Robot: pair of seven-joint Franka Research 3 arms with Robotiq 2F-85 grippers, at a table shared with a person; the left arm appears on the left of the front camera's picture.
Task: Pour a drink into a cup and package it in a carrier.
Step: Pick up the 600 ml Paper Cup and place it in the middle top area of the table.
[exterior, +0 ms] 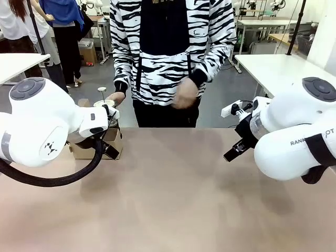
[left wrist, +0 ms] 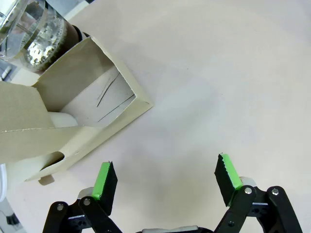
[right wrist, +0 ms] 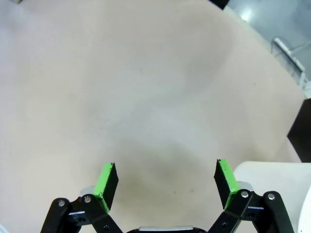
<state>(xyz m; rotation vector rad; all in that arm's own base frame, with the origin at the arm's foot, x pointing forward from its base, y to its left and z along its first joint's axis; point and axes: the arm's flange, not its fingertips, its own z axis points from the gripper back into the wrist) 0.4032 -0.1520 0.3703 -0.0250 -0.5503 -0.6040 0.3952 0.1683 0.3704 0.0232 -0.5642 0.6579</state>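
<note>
Apparently the drink (left wrist: 73, 33) is not yet poured: it sits dark brown in the clear pitcher (left wrist: 36, 34), which stands at the far left of the table (right wrist: 146, 87), right at the far end of the carrier (left wrist: 87, 73); whether it touches the cardboard I cannot tell. Inside the carrier a white rounded form (left wrist: 62, 120) shows, probably the cup, but I am not sure of it. The left gripper (left wrist: 166, 177) hovers just beside the carrier over bare table, its jaws wide apart and holding nothing. The person's hand (exterior: 116, 98) is close to the far side of the carrier, so I judge that the left arm should wait until this hand is away. It should then take the pitcher squarely by its body, keep it upright while lifting, and tilt it slowly over the cup's mouth. The right gripper (right wrist: 166, 177), also spread wide and empty, hangs over the bare table at the right, well apart from the carrier; it could come over to steady the cup.
</note>
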